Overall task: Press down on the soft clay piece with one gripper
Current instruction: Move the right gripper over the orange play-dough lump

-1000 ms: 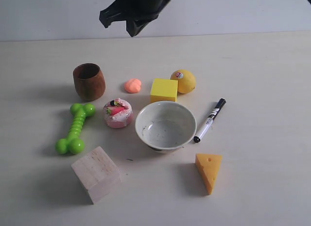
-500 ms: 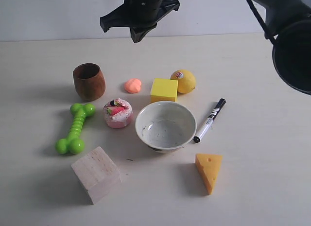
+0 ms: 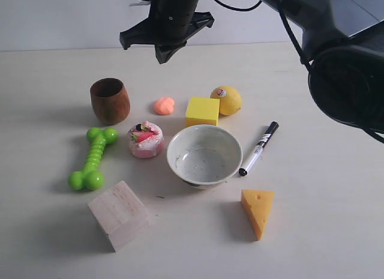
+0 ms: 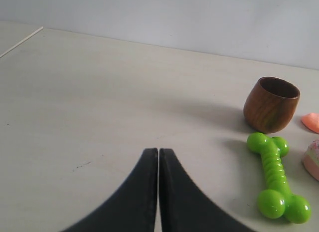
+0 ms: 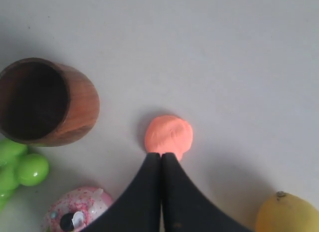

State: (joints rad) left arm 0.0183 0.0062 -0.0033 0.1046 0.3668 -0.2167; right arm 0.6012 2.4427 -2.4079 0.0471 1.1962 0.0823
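Across the table [image 3: 48,249], everything sits in one cluster mid-surface, with bare margins at 3 and 9 o'clock. Right arm [image 3: 342,81] comes in from 2 o'clock and reaches across the middle, so the right gripper [image 5: 161,159] hangs raised at the cluster's 12 o'clock. Its fingers [image 5: 139,197] are pressed together, nothing between them, pointing down. My read: closed up on purpose, one blunt tip for pressing. Left gripper [image 4: 158,157]: also pressed together, empty, raised over bare table, well apart from the wooden cup [image 4: 271,105]; out of the job, I'd say.

Bowl [image 3: 204,155] is the hub. Wooden cup at its 10 o'clock, yellow cube [image 3: 202,111] at 12, cake toy [image 3: 146,140] at 9. Soft clay piece [image 3: 164,105] lies on the table between cup and cube, touching neither, cake toy near its 7 o'clock. Right wrist view puts the fingertip line over the clay's edge, not its centre. Approach step; press not yet made.

Room: table at the clay's 12 o'clock is bare, so a straight drop looks unobstructed. Cup rim is the nearest tall edge; avoid drift toward 9.
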